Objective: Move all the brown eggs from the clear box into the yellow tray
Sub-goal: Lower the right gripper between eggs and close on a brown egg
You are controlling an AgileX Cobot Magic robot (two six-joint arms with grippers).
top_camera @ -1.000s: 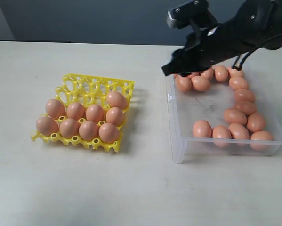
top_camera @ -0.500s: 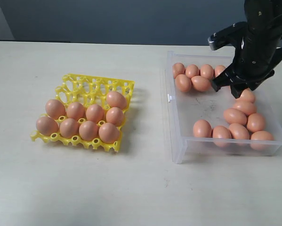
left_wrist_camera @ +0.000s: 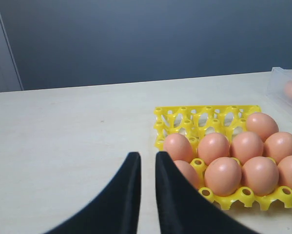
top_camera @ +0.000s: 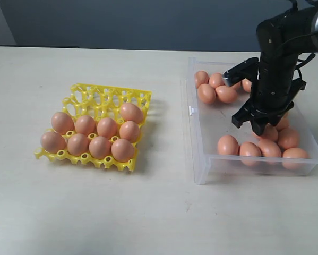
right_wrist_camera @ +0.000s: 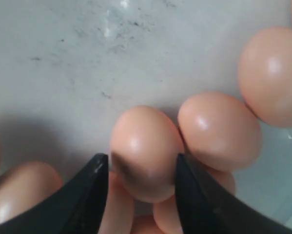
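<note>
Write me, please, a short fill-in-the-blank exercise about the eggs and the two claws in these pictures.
1. The yellow tray holds ____ brown eggs.
2. The right claw reaches into the clear box with one egg ____ its open fingers.
3. The left claw, near the tray, grips ____.

Missing words: nine; between; nothing.

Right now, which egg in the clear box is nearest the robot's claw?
The egg sitting between the right gripper's open black fingers; its neighbours in the clear box lie outside them.
</note>
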